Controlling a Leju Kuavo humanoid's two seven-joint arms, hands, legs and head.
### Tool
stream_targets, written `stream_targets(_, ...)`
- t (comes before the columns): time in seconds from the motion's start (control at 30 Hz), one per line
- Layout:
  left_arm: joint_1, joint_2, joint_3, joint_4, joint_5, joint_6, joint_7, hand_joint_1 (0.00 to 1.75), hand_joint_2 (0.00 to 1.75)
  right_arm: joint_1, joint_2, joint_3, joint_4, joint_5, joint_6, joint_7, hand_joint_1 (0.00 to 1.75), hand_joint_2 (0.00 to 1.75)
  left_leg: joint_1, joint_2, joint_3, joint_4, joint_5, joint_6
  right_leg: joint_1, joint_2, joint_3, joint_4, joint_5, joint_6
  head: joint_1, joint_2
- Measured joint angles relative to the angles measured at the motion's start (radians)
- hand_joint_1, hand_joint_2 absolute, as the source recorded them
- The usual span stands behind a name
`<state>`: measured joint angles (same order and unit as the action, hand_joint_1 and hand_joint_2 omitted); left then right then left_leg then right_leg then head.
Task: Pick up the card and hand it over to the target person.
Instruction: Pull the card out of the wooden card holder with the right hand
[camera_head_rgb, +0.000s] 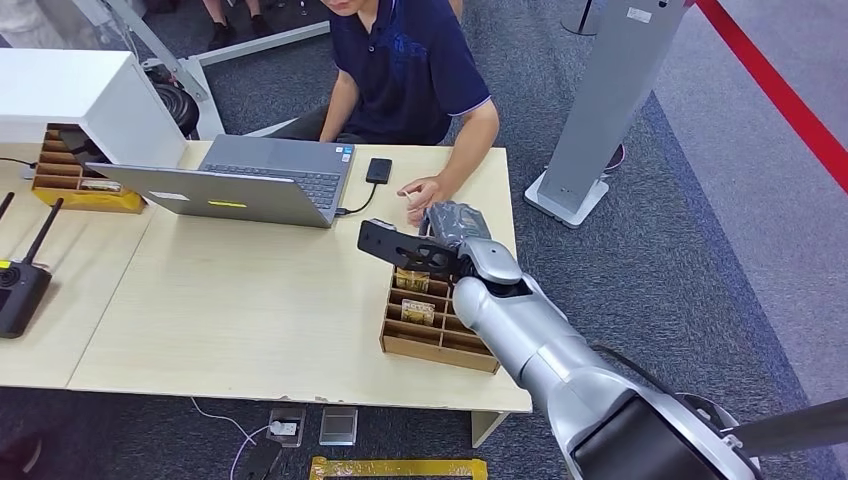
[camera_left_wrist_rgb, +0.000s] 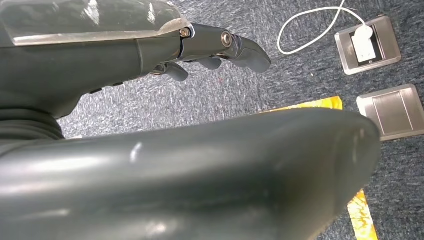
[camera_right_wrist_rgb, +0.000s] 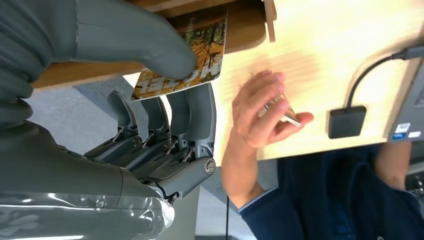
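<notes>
Pinching the card (camera_right_wrist_rgb: 182, 57) between my thumb and the fingers (camera_right_wrist_rgb: 200, 112) beneath it, my right hand (camera_head_rgb: 455, 240) is clamped on it above the far end of the wooden slotted organizer (camera_head_rgb: 435, 335) at the right side of the table (camera_head_rgb: 250, 300). The thumb presses on the card's upper face, the darker fingers lie side by side under it, and most of the card sticks out past them. The card is thin and flat with rounded corners — its face printed with yellow and orange autumn trees and some pale lettering I cannot read. In the head view my hand hides it.

My left hand (camera_left_wrist_rgb: 220, 47) hangs low over the grey carpet (camera_left_wrist_rgb: 280, 80), holding nothing, its fingers apart and loosely bent; two metal floor boxes (camera_left_wrist_rgb: 380, 75) and a white cable (camera_left_wrist_rgb: 310, 25) lie on the carpet below it.

The organizer holds more cards in its slots. Just beyond my right hand, the person's hand (camera_right_wrist_rgb: 265, 112) rests on the table with a thin object — too small to make out — between its fingers; it is near the card but apart from it. Farther left sit a small black box (camera_head_rgb: 378, 170) on a cable and an open laptop (camera_head_rgb: 250, 180). The person (camera_head_rgb: 410, 70), in a dark blue shirt, sits at the far edge.
</notes>
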<state>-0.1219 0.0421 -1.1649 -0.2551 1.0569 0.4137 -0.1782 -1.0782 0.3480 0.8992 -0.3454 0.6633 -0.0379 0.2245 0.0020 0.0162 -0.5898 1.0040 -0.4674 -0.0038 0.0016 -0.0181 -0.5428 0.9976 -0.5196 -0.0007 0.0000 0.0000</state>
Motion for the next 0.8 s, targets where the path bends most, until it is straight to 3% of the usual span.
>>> stream_targets(0.4,0.0,-0.003,0.004,0.001,0.002,0.003,0.001,0.0,0.0,-0.037,0.0,-0.001,-0.06,0.004,-0.032,-0.018,1.42,1.75,0.0,0.0,-0.001,0.0,0.0,0.0,0.0,0.0,-0.001,0.001,0.0,0.0,0.0,0.0)
stream_targets(0.8,0.0,-0.006,0.0,0.002,-0.008,-0.001,-0.016,0.0,0.0,-0.076,-0.059,-0.092,-0.194,0.015,-0.205,-0.04,1.43,1.75,0.0,-0.002,-0.001,0.001,0.001,0.0,0.0,-0.002,0.0,0.0,0.0,0.0,0.0,0.0)
